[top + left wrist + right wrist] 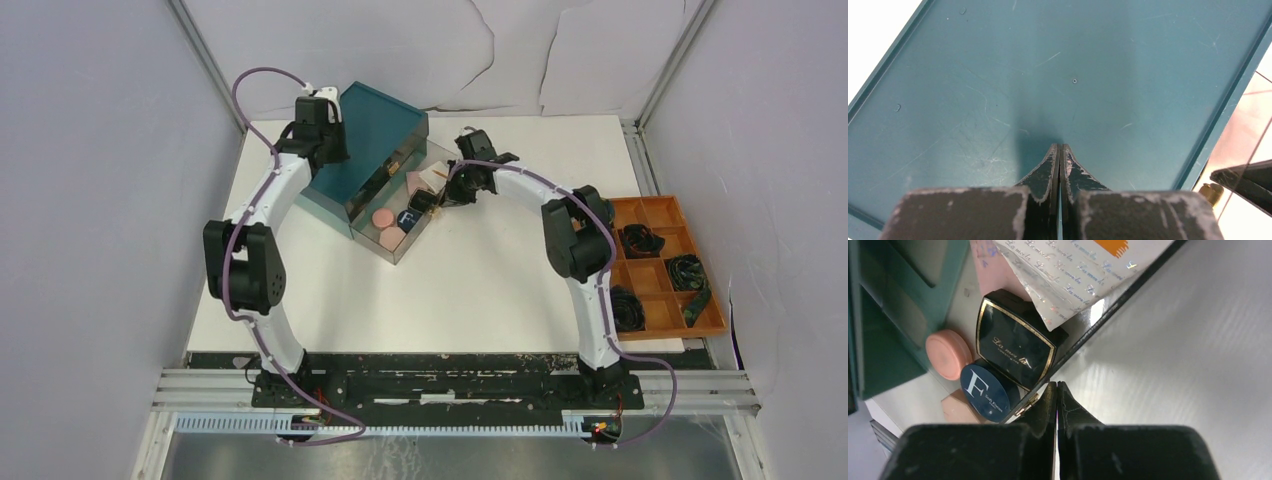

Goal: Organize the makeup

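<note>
The makeup lies in a clear drawer (400, 250) pulled out of the teal box (375, 130). In the right wrist view I see a black square compact (1015, 345), a dark-blue round "F" tin (985, 387), a pink round disc (949, 354), a beige piece (955, 411), a pink square (990, 270) and a white printed sachet (1073, 270). My right gripper (1056, 385) is shut and empty, with its tips beside the drawer's front wall near the gold handle (1029, 404). My left gripper (1060, 146) is shut and empty, over the teal box lid (1048, 75).
An orange compartment tray (662, 262) with dark rolled bundles stands at the right table edge. The teal box sits at the back left, near the wall. A gold knob (1211, 192) shows past the lid's edge. The white table (480, 290) lies between the arms.
</note>
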### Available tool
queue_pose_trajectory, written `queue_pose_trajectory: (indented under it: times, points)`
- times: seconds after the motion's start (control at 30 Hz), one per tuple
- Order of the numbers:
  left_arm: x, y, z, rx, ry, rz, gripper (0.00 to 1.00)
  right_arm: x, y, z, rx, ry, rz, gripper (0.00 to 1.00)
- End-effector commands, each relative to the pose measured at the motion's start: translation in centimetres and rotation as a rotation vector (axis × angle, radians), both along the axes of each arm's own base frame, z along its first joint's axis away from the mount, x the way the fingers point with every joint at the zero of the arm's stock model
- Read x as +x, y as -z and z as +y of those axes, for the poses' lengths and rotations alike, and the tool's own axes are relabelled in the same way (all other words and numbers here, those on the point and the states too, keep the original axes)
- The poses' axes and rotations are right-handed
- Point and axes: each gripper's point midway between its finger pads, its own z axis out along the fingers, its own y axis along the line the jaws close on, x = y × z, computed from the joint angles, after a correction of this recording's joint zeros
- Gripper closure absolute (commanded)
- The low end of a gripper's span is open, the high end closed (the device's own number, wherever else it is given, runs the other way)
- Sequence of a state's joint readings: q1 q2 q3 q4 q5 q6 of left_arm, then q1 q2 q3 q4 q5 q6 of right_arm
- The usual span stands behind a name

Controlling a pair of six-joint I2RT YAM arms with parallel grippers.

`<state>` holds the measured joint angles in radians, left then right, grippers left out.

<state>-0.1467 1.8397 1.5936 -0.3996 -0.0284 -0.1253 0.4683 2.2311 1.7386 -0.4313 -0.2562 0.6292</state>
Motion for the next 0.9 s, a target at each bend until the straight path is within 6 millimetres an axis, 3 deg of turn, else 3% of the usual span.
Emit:
queue_pose_trajectory:
  times: [0.0,0.3,0.57,0.73,0.87]
  points:
    - [-1.8,2.8,-0.3,-0.014,0.032,0.079,0.97,3.3,-4.6,5.0,0.160,-0.026,-0.127,0.99]
    - [-3.7,5.7,-0.8,-0.052,0.042,0.142,0.97,5.2,-6.6,9.6,0.310,-0.021,-0.151,0.99]
    - [-4.5,6.4,-0.8,-0.054,0.041,0.147,0.97,6.9,-7.1,13.0,0.432,0.006,-0.166,1.00]
    - [-4.4,6.3,-0.7,-0.053,0.039,0.144,0.97,8.0,-8.4,13.5,0.460,0.025,-0.205,0.99]
    - [-4.2,5.6,-0.6,-0.045,0.037,0.124,0.97,7.1,-9.1,12.0,0.374,0.002,-0.235,0.99]
